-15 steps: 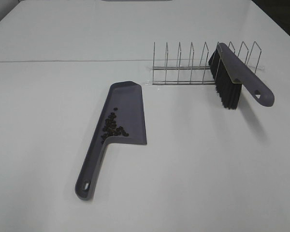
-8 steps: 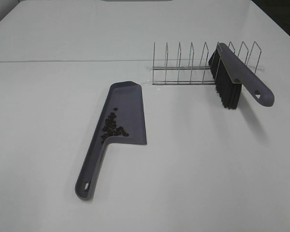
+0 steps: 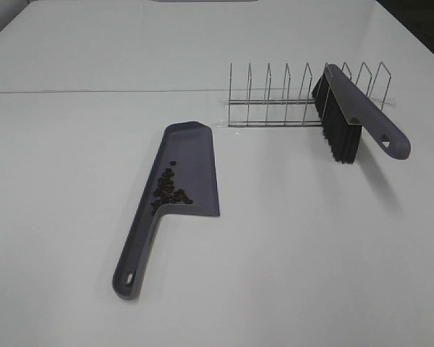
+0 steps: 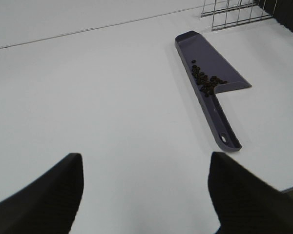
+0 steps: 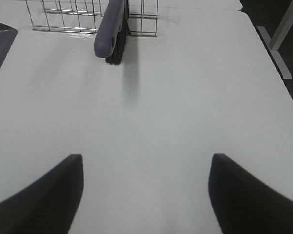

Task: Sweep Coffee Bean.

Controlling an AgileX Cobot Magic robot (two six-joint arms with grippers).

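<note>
The white table (image 3: 72,144) is bare around me, and both my arms hang back at its near edge: my left gripper (image 4: 144,195) and my right gripper (image 5: 144,195) are each spread wide, holding nothing. The wire rack (image 3: 289,97) at the far right props the brush (image 3: 351,116), bristles down, handle jutting out; a clumsy grab there could tip it or drag the rack. The purple-grey dustpan (image 3: 192,163) lies left of centre, handle toward me. The coffee beans (image 3: 170,190) sit inside it, bunched by the handle end, so tilting or bumping the pan would likely roll them back onto the table.
</note>
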